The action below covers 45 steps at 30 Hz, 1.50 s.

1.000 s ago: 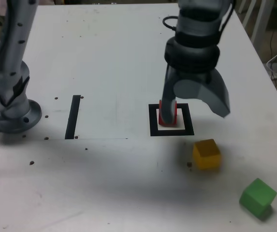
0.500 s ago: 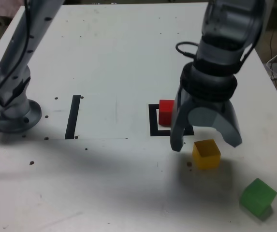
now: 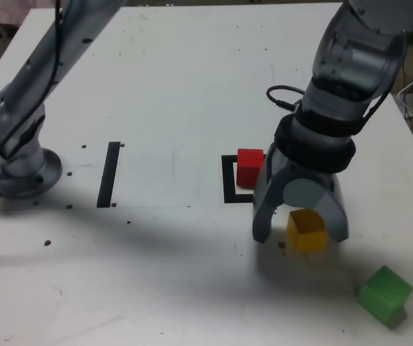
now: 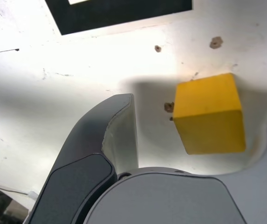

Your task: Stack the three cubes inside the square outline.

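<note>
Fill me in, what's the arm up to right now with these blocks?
The gripper is down over the yellow cube, jaws open on either side of it and not yet clamped. The red cube already sits in the square outline. The green cube lies untouched on the table, nearer the camera on the exterior view's right. Nothing is stacked yet.

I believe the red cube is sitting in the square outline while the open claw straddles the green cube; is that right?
Not quite: the claw straddles the yellow cube, not the green cube, which sits apart nearer the exterior view's lower right. The exterior view shows this. The red cube is indeed in the square outline, and the claw is open.
</note>
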Each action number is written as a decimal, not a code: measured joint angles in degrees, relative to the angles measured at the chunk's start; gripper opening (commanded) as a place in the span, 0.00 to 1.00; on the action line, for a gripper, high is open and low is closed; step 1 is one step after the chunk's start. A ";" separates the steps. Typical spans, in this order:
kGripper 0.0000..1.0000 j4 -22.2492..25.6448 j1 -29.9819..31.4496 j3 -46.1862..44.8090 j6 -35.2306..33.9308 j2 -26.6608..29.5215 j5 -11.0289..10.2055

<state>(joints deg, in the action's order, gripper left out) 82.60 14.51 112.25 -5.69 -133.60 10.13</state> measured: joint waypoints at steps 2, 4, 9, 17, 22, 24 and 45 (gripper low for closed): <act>0.46 0.20 -0.03 0.00 0.00 -0.05 -0.16; 0.37 0.24 -0.03 0.00 -0.02 -0.05 -0.45; 0.29 0.24 -0.03 0.02 -0.06 -0.05 -0.86; 0.28 0.24 -0.03 0.03 -0.10 -0.05 -0.86; 0.28 0.28 -0.03 0.02 -0.16 -0.05 -0.86; 0.28 0.33 -0.03 0.02 -0.17 -0.05 -0.86; 0.28 5.07 -0.44 -2.67 -1.55 9.65 -6.98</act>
<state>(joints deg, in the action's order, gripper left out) 87.66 14.06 109.58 -7.24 -123.95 3.15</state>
